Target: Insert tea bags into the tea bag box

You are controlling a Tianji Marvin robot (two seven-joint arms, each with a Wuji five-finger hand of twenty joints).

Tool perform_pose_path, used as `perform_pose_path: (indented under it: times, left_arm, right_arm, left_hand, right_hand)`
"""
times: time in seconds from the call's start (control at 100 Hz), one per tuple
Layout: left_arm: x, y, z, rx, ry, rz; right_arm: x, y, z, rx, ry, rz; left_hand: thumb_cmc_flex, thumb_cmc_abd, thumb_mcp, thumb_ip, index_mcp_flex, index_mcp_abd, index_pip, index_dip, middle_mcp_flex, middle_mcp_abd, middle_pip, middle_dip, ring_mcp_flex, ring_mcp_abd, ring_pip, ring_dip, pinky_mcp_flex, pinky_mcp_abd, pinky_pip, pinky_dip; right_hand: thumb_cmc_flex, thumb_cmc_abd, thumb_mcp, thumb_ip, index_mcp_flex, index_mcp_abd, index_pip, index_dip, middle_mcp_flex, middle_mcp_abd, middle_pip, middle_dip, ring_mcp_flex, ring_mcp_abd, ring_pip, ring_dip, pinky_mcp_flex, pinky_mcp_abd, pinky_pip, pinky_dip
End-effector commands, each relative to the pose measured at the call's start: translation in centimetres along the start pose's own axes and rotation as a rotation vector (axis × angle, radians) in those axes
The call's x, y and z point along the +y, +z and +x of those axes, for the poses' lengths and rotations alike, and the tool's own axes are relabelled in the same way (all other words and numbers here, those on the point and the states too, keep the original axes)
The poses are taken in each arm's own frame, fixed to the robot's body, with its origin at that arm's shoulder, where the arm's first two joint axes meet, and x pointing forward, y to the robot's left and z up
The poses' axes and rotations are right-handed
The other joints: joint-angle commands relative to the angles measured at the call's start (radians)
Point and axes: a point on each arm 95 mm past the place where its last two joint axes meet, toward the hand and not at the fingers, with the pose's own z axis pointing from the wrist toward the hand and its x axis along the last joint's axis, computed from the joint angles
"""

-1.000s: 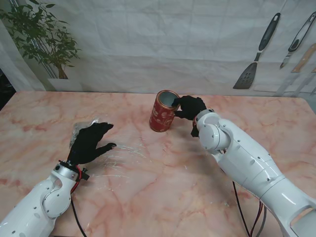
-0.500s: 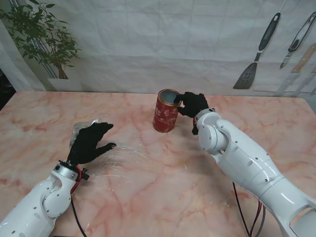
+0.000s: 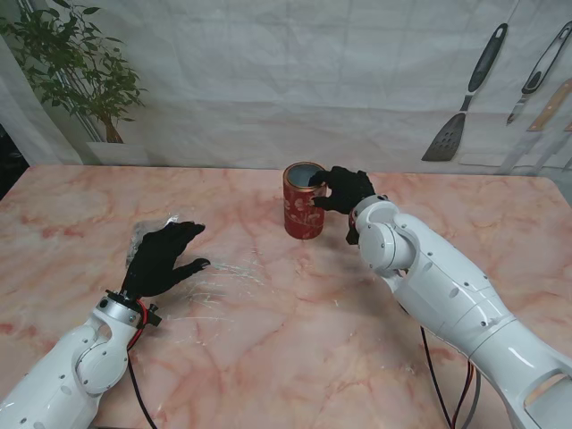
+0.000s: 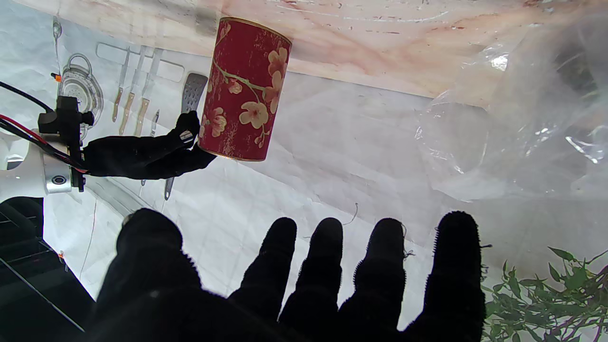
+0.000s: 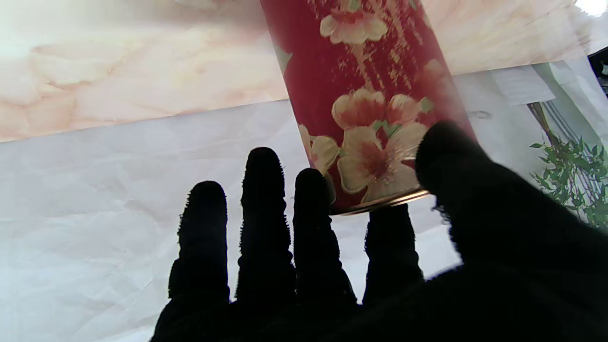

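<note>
Stand view: the red cylindrical floral tin tea bag box (image 3: 304,201) is stood upright mid-table, pinched at its rim by the black-gloved right hand (image 3: 344,189).
Left wrist view: the black-gloved left hand (image 4: 304,285) is spread, nothing held, near a clear plastic bag (image 4: 517,123).
Right wrist view: thumb is pressed outside, a finger inside the rim.

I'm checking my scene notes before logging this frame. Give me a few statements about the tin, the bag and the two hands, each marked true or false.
1. The red floral tin stands upright with no lid on it. True.
2. The left hand grips the tin. False: the right hand grips it at the rim.
3. The clear plastic bag lies by the left hand. True.
4. The left hand's fingers are clenched. False: they are spread apart.
</note>
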Motion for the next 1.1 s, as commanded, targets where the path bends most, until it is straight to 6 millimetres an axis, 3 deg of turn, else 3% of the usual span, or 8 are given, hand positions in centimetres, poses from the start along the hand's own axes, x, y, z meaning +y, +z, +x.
perform_pose_path:
  times: [0.0, 0.19, 0.26, 0.36, 0.74, 1.09]
  left_arm:
    - [-0.1, 0.1, 0.2, 0.007, -0.004, -0.008]
    - [-0.1, 0.1, 0.2, 0.007, -0.005, -0.009]
    - [-0.1, 0.1, 0.2, 0.007, -0.004, -0.009]
    - [-0.1, 0.1, 0.2, 0.008, -0.005, -0.010]
    - [-0.1, 0.1, 0.3, 0.009, -0.003, -0.007]
    - [-0.1, 0.0, 0.3, 0.008, 0.000, -0.005]
  right_arm:
    - [0.2, -0.1, 0.0, 0.019, 0.003, 0.028]
    - [0.6, -0.5, -0.4, 0.055, 0.032, 0.065]
    - [0.9, -0.8, -0.6, 0.064, 0.051, 0.070]
    - [1.2, -1.4, -1.0, 0.077, 0.083, 0.060]
    - [1.6, -5.4, -3.8, 0.082, 0.173, -0.020]
    - [-0.1, -10.0, -6.0, 0.077, 0.297, -0.054]
  left_hand:
    - [0.016, 0.040, -0.006, 0.017, 0.022, -0.013, 0.003, 0.004, 0.013, -0.024, -0.002, -0.015, 0.002, -0.022, -0.024, -0.008, -0.005, 0.015, 0.001, 0.005]
    - [0.016, 0.040, -0.006, 0.018, 0.023, -0.014, 0.004, 0.004, 0.012, -0.022, -0.003, -0.016, 0.000, -0.021, -0.025, -0.009, -0.006, 0.013, 0.000, 0.004]
    - [0.015, 0.039, -0.006, 0.018, 0.023, -0.014, 0.004, 0.004, 0.012, -0.022, -0.003, -0.016, 0.001, -0.022, -0.024, -0.009, -0.004, 0.015, 0.000, 0.004]
    - [0.015, 0.040, -0.006, 0.018, 0.023, -0.015, 0.004, 0.005, 0.011, -0.022, -0.004, -0.016, 0.001, -0.021, -0.024, -0.009, -0.004, 0.014, 0.000, 0.004]
    - [0.015, 0.040, -0.006, 0.018, 0.023, -0.016, 0.004, 0.005, 0.011, -0.021, -0.003, -0.016, 0.001, -0.022, -0.025, -0.009, -0.005, 0.015, 0.000, 0.004]
    - [0.016, 0.040, -0.006, 0.018, 0.022, -0.014, 0.003, 0.005, 0.011, -0.021, -0.003, -0.015, 0.001, -0.021, -0.024, -0.009, -0.005, 0.015, 0.000, 0.004]
  right_hand:
    - [-0.052, -0.032, -0.009, 0.036, -0.075, -0.008, -0.053, 0.008, -0.076, 0.004, -0.057, -0.044, -0.052, -0.016, -0.049, -0.021, -0.029, -0.022, -0.031, -0.013]
    - [-0.100, -0.081, -0.025, 0.042, -0.202, -0.020, -0.169, 0.015, -0.195, 0.002, -0.196, -0.152, -0.131, -0.017, -0.180, -0.066, -0.065, -0.021, -0.101, -0.009]
    - [-0.111, -0.151, 0.028, 0.036, -0.229, -0.016, -0.206, 0.031, -0.218, -0.002, -0.236, -0.191, -0.150, -0.018, -0.214, -0.072, -0.069, -0.016, -0.126, 0.002]
    - [-0.118, -0.175, 0.059, 0.032, -0.233, -0.018, -0.218, 0.043, -0.222, -0.003, -0.276, -0.216, -0.157, -0.023, -0.248, -0.087, -0.071, -0.017, -0.143, 0.003]
    - [-0.104, -0.184, 0.080, 0.026, -0.215, 0.006, -0.210, 0.065, -0.217, 0.003, -0.319, -0.239, -0.174, -0.021, -0.331, -0.124, -0.066, -0.023, -0.185, 0.002]
    - [-0.068, -0.153, 0.050, 0.028, -0.178, 0.043, -0.188, 0.063, -0.178, 0.016, -0.331, -0.265, -0.208, -0.014, -0.447, -0.177, -0.095, -0.059, -0.282, -0.012]
